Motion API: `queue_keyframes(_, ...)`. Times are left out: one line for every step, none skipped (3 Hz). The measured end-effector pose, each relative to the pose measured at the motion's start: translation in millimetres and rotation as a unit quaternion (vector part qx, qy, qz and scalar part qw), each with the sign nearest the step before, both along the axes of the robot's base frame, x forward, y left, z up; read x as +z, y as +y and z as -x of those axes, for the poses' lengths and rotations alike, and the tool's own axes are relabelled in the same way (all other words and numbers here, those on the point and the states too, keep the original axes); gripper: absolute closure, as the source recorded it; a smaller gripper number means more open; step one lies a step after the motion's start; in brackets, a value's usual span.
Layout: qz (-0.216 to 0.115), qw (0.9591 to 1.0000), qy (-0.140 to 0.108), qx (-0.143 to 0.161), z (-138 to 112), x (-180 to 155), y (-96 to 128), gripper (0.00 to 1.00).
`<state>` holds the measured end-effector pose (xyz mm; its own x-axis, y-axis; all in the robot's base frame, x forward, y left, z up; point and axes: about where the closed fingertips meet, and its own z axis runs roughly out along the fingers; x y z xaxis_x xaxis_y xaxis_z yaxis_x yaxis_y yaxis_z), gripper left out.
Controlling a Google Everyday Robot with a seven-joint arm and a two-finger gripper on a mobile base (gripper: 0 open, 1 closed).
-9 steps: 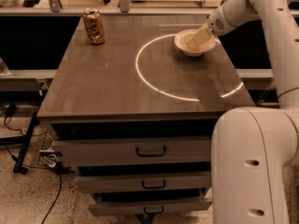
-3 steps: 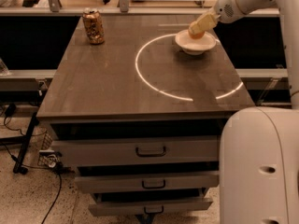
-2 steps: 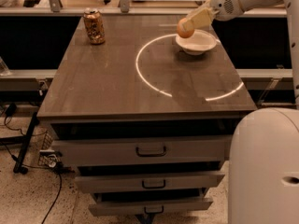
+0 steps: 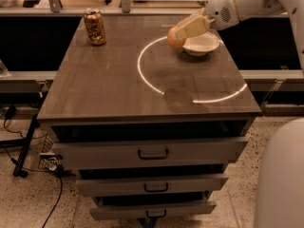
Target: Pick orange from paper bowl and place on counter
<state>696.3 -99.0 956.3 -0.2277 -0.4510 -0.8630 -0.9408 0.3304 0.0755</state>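
My gripper (image 4: 183, 32) is shut on the orange (image 4: 173, 39) and holds it in the air just left of the paper bowl (image 4: 203, 43), above the counter (image 4: 118, 80). The orange is a small round fruit, partly covered by the cream fingers (image 4: 192, 26). The white bowl sits at the back right of the counter, inside the bright white ring, and looks empty. The arm reaches in from the upper right.
A gold-brown drink can (image 4: 95, 27) stands at the back left of the counter. Grey drawers with dark handles (image 4: 153, 154) are below the top, slightly pulled out. My white base (image 4: 282, 179) fills the lower right. Cables lie on the floor at left.
The gripper has lifted the orange out of the bowl and carried it left, past the bowl's rim and higher above the counter. The bowl and can have stayed put.
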Motion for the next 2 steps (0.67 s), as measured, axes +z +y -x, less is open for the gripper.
queue_keyframes(0.002,0.9996,-0.027,0.004,19,-3,15,1.00)
queue_keyframes(0.016,0.9981,-0.059,0.004,32,-23,36,1.00)
